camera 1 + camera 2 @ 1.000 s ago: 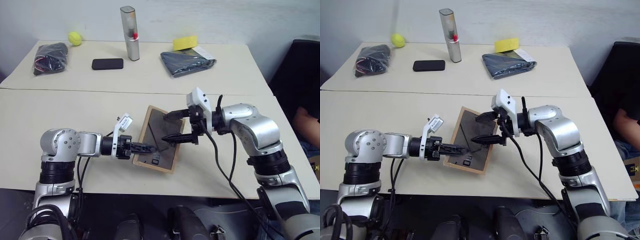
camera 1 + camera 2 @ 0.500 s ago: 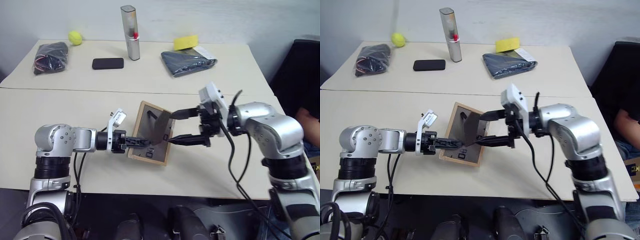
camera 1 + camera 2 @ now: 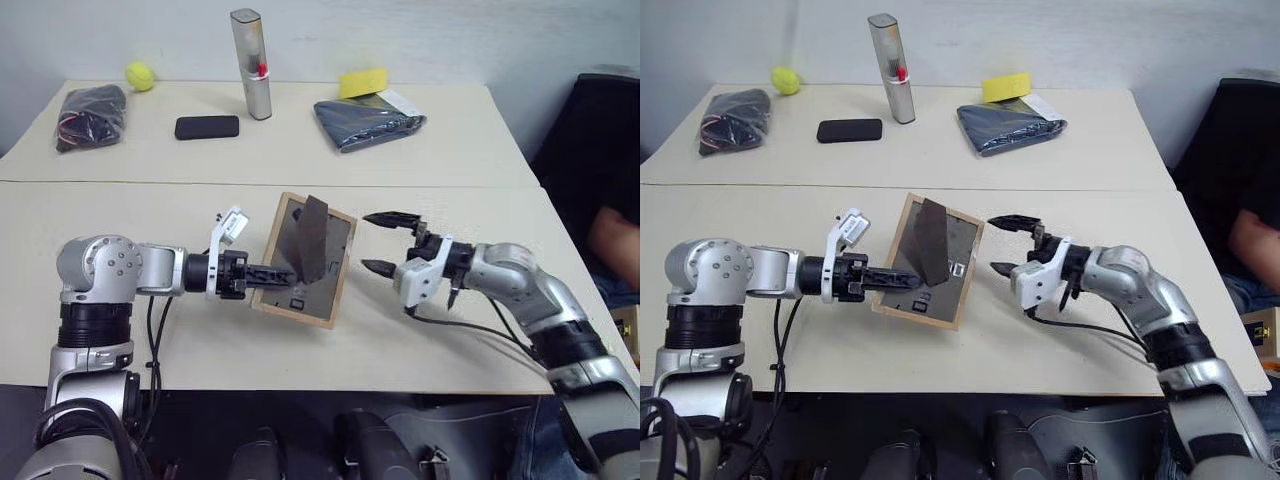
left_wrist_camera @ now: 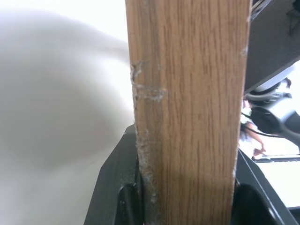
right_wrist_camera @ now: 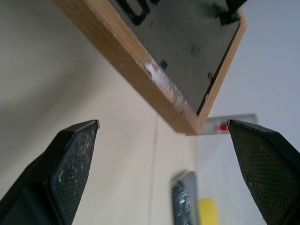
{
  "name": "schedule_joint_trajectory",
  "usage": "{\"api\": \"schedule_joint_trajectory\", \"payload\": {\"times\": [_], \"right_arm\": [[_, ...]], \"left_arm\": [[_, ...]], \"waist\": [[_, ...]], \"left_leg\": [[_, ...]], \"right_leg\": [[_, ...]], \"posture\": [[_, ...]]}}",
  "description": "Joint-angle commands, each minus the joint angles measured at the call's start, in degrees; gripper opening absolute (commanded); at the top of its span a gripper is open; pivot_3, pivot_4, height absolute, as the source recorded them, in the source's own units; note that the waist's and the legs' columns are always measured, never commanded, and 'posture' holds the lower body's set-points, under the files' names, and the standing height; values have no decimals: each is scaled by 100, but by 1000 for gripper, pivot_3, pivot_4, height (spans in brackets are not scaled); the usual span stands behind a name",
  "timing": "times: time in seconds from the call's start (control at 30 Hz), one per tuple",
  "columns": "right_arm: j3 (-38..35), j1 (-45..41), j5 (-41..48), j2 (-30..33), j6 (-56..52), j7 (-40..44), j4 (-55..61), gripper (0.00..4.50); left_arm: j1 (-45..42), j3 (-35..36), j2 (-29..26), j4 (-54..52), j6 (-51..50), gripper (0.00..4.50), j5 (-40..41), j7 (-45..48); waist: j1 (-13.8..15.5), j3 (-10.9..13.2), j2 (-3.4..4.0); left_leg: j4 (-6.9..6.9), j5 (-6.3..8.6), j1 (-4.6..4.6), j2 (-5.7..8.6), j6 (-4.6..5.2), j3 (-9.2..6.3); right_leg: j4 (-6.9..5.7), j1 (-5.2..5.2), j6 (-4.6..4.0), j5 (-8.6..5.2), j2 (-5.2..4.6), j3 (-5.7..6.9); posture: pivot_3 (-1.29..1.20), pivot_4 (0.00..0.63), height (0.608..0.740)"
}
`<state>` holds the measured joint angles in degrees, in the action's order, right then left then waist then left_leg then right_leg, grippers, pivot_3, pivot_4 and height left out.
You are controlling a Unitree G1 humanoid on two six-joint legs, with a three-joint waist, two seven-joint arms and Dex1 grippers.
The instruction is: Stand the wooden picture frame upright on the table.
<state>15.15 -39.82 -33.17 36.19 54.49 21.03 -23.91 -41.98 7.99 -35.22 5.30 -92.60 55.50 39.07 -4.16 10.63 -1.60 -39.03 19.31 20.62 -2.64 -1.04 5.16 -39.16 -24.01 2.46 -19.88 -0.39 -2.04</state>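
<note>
The left hand (image 3: 268, 277) is pinching the frame (image 3: 305, 260)'s 9 o'clock edge, stand folded out; the spread right hand (image 3: 384, 241) is waiting at 3 o'clock. Releasing it tilted risks toppling onto the surface (image 3: 150, 215).

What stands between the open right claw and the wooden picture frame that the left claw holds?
Nothing visible. The right claw is open beside the picture frame, with only bare table and air between them. The left claw is shut on the frame's opposite edge, and the fold-out stand sticks out from the frame's back.
</note>
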Motion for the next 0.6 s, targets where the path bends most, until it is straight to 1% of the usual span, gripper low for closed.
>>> {"api": "schedule_joint_trajectory", "payload": {"times": [0.03, 0.13, 0.27, 0.3, 0.33, 0.37, 0.43, 0.47, 0.5, 0.6], "right_arm": [[80, -327, -708, -253, 500, -1109, -297, 4500], [173, -609, -1134, -538, 641, -1875, -535, 3911], [323, -884, -1555, -581, 716, -2529, -808, 2578], [328, -961, -1538, -594, 712, -2607, -918, 2322], [339, -1028, -1546, -591, 704, -2681, -1011, 2183], [359, -1079, -1552, -584, 700, -2745, -1084, 2065], [419, -1218, -1530, -548, 731, -2819, -1228, 1501], [449, -1268, -1512, -537, 743, -2838, -1286, 1317], [482, -1317, -1486, -511, 775, -2850, -1343, 1249], [574, -1427, -1380, -458, 901, -2758, -1521, 1249]], "left_arm": [[-161, 41, -121, -19, 10, 1266, 435, 19], [-179, 32, -170, 12, 10, 1266, 547, -63], [-174, 147, -196, 29, 10, 1266, 562, -221], [-160, 203, -256, 55, 10, 1616, 559, -258], [-140, 250, -338, 79, 10, 1988, 582, -272], [-125, 278, -394, 96, 10, 2195, 605, -287], [-9, 401, -707, 23, 10, 2883, 660, -257], [28, 441, -812, 8, 10, 3176, 688, -255], [109, 574, -1011, -79, 10, 3516, 749, -234], [378, 1046, -1562, -390, 10, 4441, 915, -131]], "waist": [[-30, 0, 0], [-65, 0, 0], [-64, 0, 0], [-65, 0, -1], [-76, 1, -1], [-86, 1, -1], [-97, 3, -6], [-113, 4, -8], [-122, 5, -8], [-160, 6, -10]], "left_leg": [[0, 0, 0, 0, 0, 0], [0, -2, 0, -1, -3, 1], [-2, -3, 0, 0, -3, 3], [-3, -3, 0, 0, -3, 4], [-4, -3, 0, 0, -3, 4], [-4, -3, -1, -1, -3, 6], [-3, -4, 0, 0, -5, 13], [-3, -6, 0, -1, -8, 15], [0, -7, 3, -1, -10, 17], [4, -9, 9, -1, -13, 20]], "right_leg": [[-1, 0, -1, 0, 0, 0], [-6, -3, -3, -1, 0, 0], [-12, -5, -4, -2, 0, -2], [-15, -7, -4, -2, -1, -2], [-15, -7, -4, -2, 0, -2], [-18, -8, -5, -2, 0, -3], [-31, -18, -9, -5, 1, -10], [-35, -24, -13, -7, 2, -12], [-39, -31, -14, -7, 4, -15], [-48, -44, -19, -11, 3, -18]], "posture": [[0, 150, 740], [0, 150, 740], [0, 150, 740], [0, 150, 740], [0, 150, 740], [0, 150, 740], [0, 150, 740], [0, 150, 740], [0, 150, 740], [0, 150, 740]]}}
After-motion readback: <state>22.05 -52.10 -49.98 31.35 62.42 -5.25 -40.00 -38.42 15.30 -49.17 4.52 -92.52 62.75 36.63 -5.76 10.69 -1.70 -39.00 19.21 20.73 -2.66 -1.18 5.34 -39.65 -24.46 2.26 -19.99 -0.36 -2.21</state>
